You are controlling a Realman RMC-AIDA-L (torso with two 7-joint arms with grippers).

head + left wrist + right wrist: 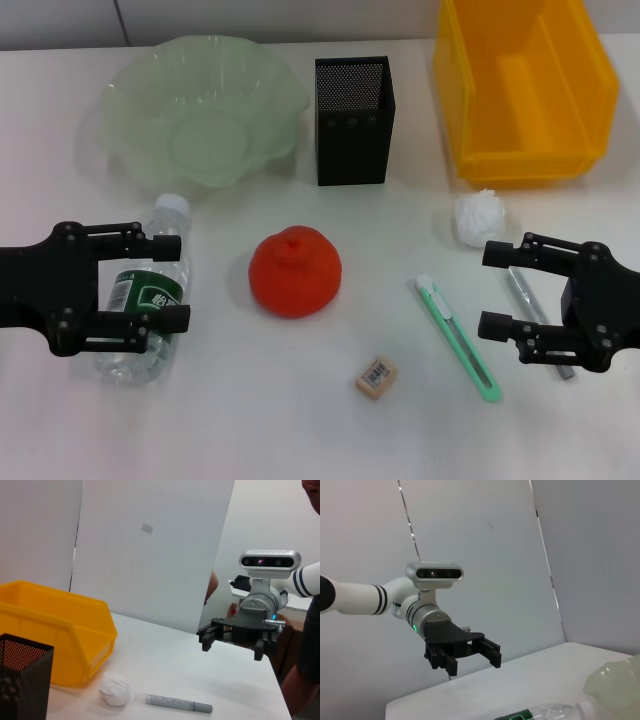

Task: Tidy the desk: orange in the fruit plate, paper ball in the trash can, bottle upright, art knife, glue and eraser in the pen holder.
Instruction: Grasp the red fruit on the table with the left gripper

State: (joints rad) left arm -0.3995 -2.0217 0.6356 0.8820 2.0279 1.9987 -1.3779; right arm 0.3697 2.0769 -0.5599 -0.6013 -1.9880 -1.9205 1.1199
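The clear bottle (140, 305) lies on its side at the left, and my left gripper (172, 281) is open just above it, both fingers over the bottle, spaced along its length. The orange (295, 271) sits mid-table. The green art knife (457, 337) and the eraser (376, 377) lie toward the front. The white paper ball (481, 218) rests in front of the yellow trash can (525, 90). My right gripper (495, 290) hangs open over the grey glue stick (532, 305). The green fruit plate (200, 110) and black mesh pen holder (353, 120) stand at the back.
The left wrist view shows the right gripper (232, 642) above the table, with the glue (179, 703), paper ball (114, 689) and yellow bin (60, 630) nearby. The right wrist view shows the left gripper (470, 661) and the bottle (560, 712).
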